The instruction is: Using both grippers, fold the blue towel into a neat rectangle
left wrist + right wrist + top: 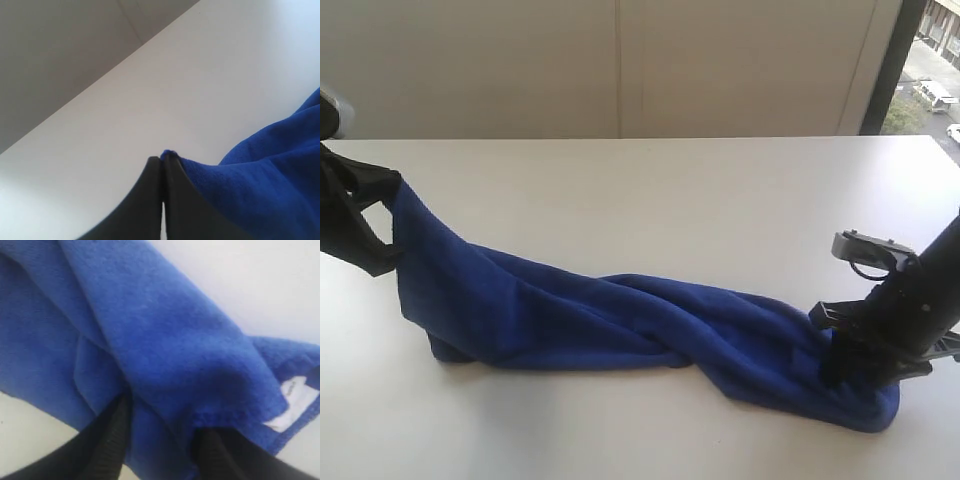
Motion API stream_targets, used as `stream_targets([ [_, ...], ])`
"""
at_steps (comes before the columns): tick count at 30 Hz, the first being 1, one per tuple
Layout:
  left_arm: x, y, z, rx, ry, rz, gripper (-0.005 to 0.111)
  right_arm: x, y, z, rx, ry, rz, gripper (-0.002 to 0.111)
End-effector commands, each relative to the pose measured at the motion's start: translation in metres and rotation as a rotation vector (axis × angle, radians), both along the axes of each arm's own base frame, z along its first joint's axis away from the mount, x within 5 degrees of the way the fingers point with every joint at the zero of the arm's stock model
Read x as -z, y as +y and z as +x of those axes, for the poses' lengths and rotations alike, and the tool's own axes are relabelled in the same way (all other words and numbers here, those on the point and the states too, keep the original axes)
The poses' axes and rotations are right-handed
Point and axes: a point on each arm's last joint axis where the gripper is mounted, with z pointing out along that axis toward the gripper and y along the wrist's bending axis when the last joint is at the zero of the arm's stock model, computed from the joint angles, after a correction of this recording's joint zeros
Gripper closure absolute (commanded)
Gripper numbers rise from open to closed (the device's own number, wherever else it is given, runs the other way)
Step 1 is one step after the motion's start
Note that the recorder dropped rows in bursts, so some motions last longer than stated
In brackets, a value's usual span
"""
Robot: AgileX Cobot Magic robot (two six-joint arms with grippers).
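Observation:
The blue towel [620, 320] lies twisted in a long band across the white table [670, 190]. Its left end is lifted off the surface, with my left gripper [392, 185] shut on that corner. In the left wrist view the jaws [162, 160] press together and a tip of the towel [270, 170] pokes out between them. My right gripper [845, 360] is down at the towel's right end. There the ribbed fingers [112, 440] stand apart, the right gripper [165, 415] open astride a fold of the towel [165, 340], near its white tag [295, 405].
A pale wall [620, 60] runs behind the table's far edge. A window [930, 70] shows at the upper right. Bare tabletop lies behind and in front of the towel.

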Motion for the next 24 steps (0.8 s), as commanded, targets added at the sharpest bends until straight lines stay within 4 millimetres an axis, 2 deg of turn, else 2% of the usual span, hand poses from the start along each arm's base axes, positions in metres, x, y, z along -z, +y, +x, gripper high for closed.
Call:
stream_targets([
  [1,0.000,0.000,-0.001,-0.005,0.009,-0.019,0.107,-0.021,0.003,-0.002,-0.038,0.001,0.027,0.048],
  [8,0.000,0.000,-0.001,-0.005,0.009,-0.019,0.107,-0.074,-0.001,-0.011,-0.024,-0.195,-0.082,0.047],
  [11,0.000,0.000,-0.001,-0.005,0.009,-0.019,0.107,-0.085,-0.008,-0.010,0.022,-0.270,-0.166,0.047],
  [15,0.000,0.000,-0.001,-0.005,0.009,-0.019,0.107,-0.080,-0.014,-0.004,0.099,-0.274,-0.214,0.047],
  [24,0.000,0.000,-0.001,-0.005,0.009,-0.019,0.107,-0.039,-0.017,0.008,0.159,-0.155,-0.209,0.050],
])
